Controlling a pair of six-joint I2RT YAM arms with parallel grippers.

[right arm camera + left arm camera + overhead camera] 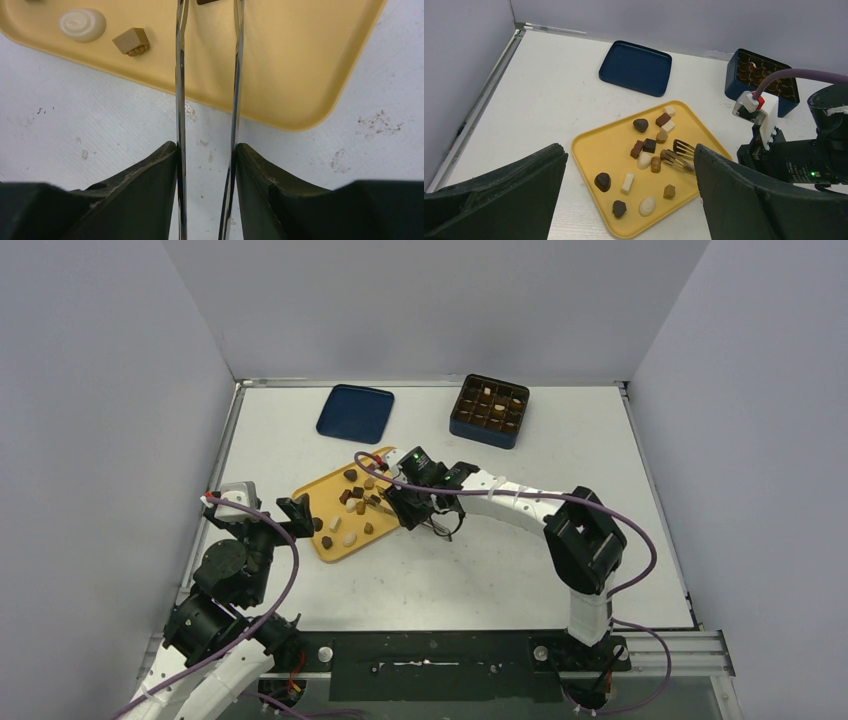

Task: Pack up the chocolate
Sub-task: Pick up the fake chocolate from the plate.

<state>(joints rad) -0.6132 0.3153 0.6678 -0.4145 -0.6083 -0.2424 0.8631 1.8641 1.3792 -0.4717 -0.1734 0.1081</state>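
Several pieces of chocolate, dark, caramel and white, lie scattered on a yellow tray. My right gripper is shut on a pair of metal tongs; its fingers press on both tong arms. The slotted tong tips stand slightly apart over the tray, beside a caramel barrel-shaped piece. A white swirl piece and a caramel block lie near the tray's edge. My left gripper hangs open at the tray's near left side, holding nothing.
A dark blue gridded box with a few pieces in its cells stands at the back right. Its flat blue lid lies at the back, left of the box. Grey walls enclose the table on three sides.
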